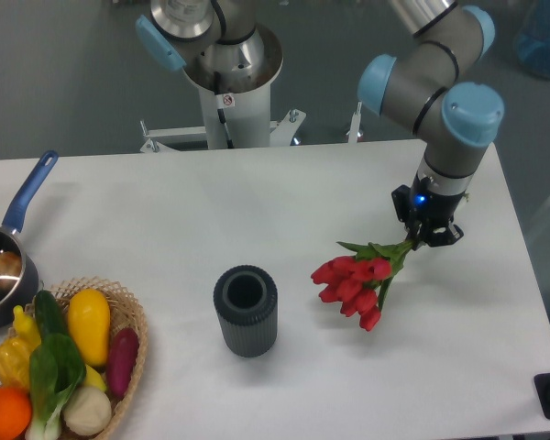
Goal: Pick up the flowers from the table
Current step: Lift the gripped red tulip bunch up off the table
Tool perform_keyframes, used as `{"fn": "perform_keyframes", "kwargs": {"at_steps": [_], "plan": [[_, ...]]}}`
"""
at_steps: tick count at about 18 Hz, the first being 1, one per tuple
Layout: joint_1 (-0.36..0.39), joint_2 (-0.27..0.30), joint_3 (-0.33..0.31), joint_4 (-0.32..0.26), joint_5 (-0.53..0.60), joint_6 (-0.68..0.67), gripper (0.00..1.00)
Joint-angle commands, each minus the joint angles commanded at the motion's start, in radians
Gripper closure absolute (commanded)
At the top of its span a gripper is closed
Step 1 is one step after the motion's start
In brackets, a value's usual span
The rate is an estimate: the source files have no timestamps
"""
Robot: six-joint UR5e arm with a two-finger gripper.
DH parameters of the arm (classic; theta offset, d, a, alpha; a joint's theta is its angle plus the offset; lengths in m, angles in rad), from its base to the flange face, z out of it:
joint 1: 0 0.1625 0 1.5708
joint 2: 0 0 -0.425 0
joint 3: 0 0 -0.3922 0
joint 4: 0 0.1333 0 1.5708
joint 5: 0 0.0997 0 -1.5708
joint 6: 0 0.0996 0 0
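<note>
— Where are the flowers?

— At the right of the table, red heads pointing towards the dark vase, stems running up into the gripper.

— Does it have them?

— Its fingers are closed on the stem ends. I cannot tell whether the blooms touch the tabletop.

— Anything else about?

— A basket of vegetables at the near left, and a blue-handled pan beside it.

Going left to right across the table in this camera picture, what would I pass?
Blue-handled saucepan → wicker basket of produce → dark ribbed vase → red tulips → robot's hand, gripping their stems.
</note>
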Motion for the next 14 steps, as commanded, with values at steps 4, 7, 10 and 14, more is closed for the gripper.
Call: {"fn": "perform_keyframes", "kwargs": {"at_steps": [4,7,10,14], "plan": [[0.015,0.035,0.015,-0.035,-0.164,-0.069,0.78],[0.015,0.064,0.023,-0.035,-0.304,-0.127,0.78],[0.015,0.087,0.028,-0.035,-0.413,-0.184,0.78],[0.017,0.126,0.023,-0.035,-0.537,-0.261,0.78]]}}
